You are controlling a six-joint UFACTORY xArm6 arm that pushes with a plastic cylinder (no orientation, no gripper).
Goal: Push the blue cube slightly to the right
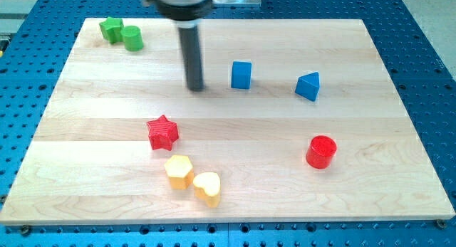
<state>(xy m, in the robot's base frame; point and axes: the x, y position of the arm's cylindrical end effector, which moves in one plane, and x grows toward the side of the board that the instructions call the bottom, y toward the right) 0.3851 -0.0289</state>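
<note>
A pale wooden board [228,197] with visible grain lies on a blue perforated metal table [427,62]; at its top left, two glossy green blocks touch, a lobed block [110,28] and a cylinder [132,38]. Lower down sit a ridged red star [162,132] and, touching each other, a yellow hexagon [178,171] and yellow heart [207,188]. My tip [196,87], the end of a smooth dark rod holding nothing, is moving, left of the blue cube [241,75], a small gap between them, with a blue wedge [308,86] and red cylinder [321,151] farther right.
</note>
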